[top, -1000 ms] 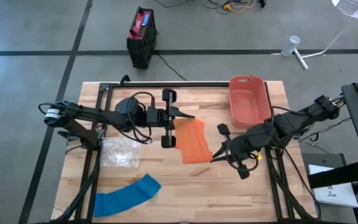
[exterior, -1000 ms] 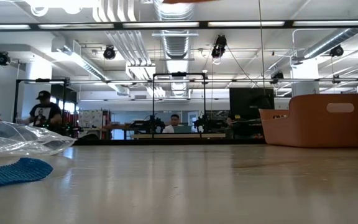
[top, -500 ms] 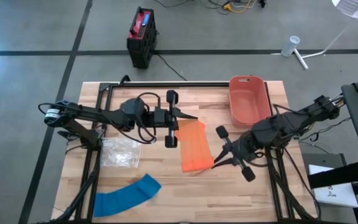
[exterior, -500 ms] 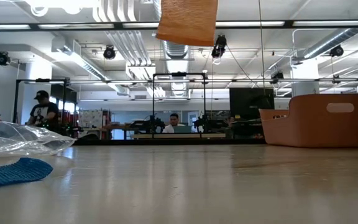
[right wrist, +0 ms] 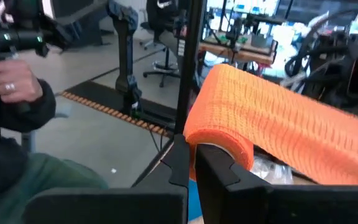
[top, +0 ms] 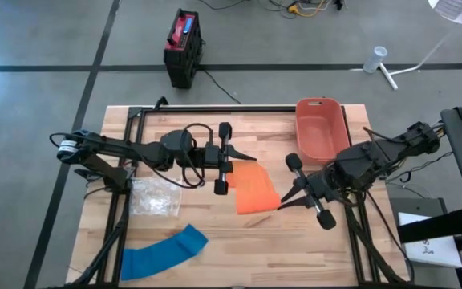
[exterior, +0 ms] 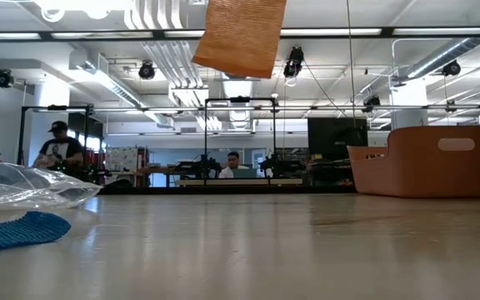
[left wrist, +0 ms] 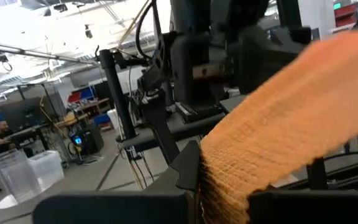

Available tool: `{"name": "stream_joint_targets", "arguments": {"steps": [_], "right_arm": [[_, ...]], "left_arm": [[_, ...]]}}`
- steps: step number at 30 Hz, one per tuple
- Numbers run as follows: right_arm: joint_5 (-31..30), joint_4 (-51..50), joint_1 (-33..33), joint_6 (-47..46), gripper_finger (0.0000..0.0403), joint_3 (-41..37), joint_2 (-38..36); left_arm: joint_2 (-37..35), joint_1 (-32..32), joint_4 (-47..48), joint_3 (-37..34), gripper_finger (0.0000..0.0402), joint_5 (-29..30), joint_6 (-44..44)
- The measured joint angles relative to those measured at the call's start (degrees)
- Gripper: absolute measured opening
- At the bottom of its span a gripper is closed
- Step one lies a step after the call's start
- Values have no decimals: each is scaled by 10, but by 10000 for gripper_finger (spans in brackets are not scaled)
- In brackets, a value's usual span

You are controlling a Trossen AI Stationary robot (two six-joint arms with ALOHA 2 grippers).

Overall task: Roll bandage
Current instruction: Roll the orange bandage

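An orange bandage (top: 255, 189) hangs in the air over the middle of the table, stretched between my two grippers. The low view shows it high above the tabletop (exterior: 240, 37). My left gripper (top: 253, 157) is shut on its far end and reaches in from the table's left. My right gripper (top: 279, 206) is shut on its near end, which is wound into a small roll (right wrist: 219, 140), and comes from the right. My left gripper pinches the bandage's flat end (left wrist: 213, 186) between its two fingers, coming about level from the table's left. The strip runs away from the fingers toward the other arm, lifted clear of the table. My right gripper pinches the rolled-up end (right wrist: 211, 148) of the bandage between its two fingers, coming from the table's right, roughly level. The roll sits right at the fingers and the flat strip leads off from it, clear of the table.
A blue bandage (top: 163, 253) lies near the front left corner. A clear plastic bag (top: 155, 197) sits beyond it. A red bin (top: 321, 128) stands at the far right. A dark frame (top: 215, 109) runs along the table's far and left sides.
My right gripper has risen a little, tipping upward. My left gripper has tipped and sunk slightly. The bandage stays held at both ends; its lower edge has dropped into the low view and now hangs slanted.
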State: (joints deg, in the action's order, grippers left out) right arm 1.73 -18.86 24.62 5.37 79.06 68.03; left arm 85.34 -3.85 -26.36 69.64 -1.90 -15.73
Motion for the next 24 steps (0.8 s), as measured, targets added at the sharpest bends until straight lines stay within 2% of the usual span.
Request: {"name": "stream_joint_targets", "arguments": {"steps": [3, 8, 12, 17, 20, 24], "right_arm": [[-10, 5, 0, 0, 4, 1, -1], [-63, -9, 0, -7, 4, 1, -1], [-73, -17, 0, -9, 4, 1, -1], [-74, -19, 0, -8, 4, 1, 0], [-76, -16, 0, -2, 4, 1, -4], [-78, -8, 0, 5, 4, 1, -6]], "left_arm": [[0, -3, 5, 0, 0, 0, 0], [-2, -17, -1, 0, 0, 1, -3], [-11, -32, -2, 0, 12, 1, -32], [-12, -39, 24, 0, 58, 3, -30], [-12, -40, 42, 0, 94, 30, -28], [-12, -40, 50, 0, 140, 35, -26]]}}
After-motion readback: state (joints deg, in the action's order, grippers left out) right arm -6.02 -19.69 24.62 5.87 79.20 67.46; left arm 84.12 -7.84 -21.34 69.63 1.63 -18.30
